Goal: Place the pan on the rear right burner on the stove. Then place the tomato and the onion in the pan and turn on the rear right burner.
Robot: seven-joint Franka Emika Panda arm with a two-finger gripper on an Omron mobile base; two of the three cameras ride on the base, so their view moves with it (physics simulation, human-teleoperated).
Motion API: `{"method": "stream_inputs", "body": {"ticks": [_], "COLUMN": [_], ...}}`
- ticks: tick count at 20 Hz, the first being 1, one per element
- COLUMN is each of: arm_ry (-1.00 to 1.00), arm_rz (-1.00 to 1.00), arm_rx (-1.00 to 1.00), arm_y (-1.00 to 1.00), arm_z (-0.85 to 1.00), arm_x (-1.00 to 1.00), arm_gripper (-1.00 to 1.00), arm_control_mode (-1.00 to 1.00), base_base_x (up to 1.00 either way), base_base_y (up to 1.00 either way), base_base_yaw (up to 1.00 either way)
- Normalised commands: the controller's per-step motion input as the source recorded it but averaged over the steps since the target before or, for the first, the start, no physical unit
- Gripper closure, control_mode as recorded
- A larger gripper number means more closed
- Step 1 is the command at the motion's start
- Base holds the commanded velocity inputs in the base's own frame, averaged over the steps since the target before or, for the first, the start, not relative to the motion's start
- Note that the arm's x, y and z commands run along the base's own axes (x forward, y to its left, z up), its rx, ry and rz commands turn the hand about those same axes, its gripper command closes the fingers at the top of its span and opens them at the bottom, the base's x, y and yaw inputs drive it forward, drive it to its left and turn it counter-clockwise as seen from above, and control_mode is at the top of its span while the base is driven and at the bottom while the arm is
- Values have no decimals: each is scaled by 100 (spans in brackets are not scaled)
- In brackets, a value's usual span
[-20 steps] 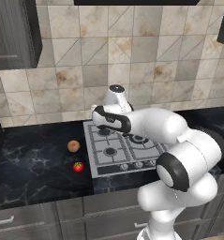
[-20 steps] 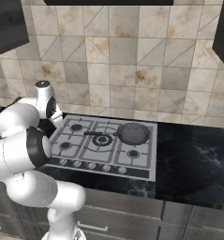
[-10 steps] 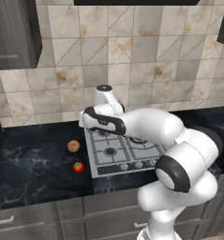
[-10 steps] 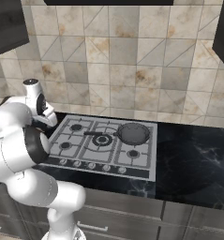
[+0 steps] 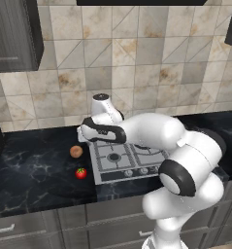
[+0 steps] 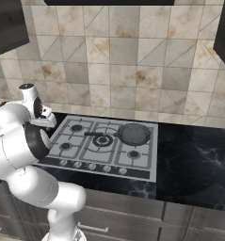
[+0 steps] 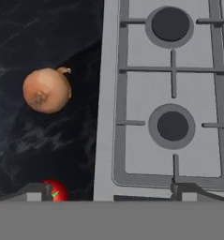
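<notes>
In the left base view the arm has swung further left than a second ago: the hand (image 5: 84,132) now hangs over the stove's (image 5: 132,158) left edge instead of above its rear left part. The onion (image 5: 76,151) lies on the black bench (image 5: 35,170) just left of and below the hand, with the tomato (image 5: 80,173) nearer the front edge, a little apart from it. In the right base view the hand (image 6: 47,121) has likewise drawn off to the far left of the stove (image 6: 104,146), while the pan (image 6: 133,134) sits on the rear right burner as before, its handle pointing left, well apart from the hand. In the hand view the fingertips (image 7: 38,192) stand spread wide at the bottom with nothing between them; the onion (image 7: 47,90) lies on the bench (image 7: 19,140) beside the stove (image 7: 132,103), and the tomato (image 7: 56,192) shows just beside the left fingertip, partly hidden.
</notes>
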Motion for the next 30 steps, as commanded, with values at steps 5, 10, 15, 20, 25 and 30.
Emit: {"method": "stream_inputs", "body": {"ticks": [5,10,15,20,25,30], "arm_ry": [0,-1,-7,-8,-6,-5], "arm_rz": [21,15,16,13,12,8], "arm_rx": [-3,0,0,0,0,0], "arm_y": [15,23,19,21,10,3], "arm_z": [-18,-4,0,-2,-2,-1], "arm_x": [0,0,0,1,0,1], "arm_gripper": [-100,-100,-100,-100,-100,-100], "arm_control_mode": [-100,-100,-100,-100,-100,-100], "base_base_x": [0,0,0,0,0,0], "base_base_y": [0,0,0,0,0,0], "base_base_yaw": [0,0,0,0,0,0]}}
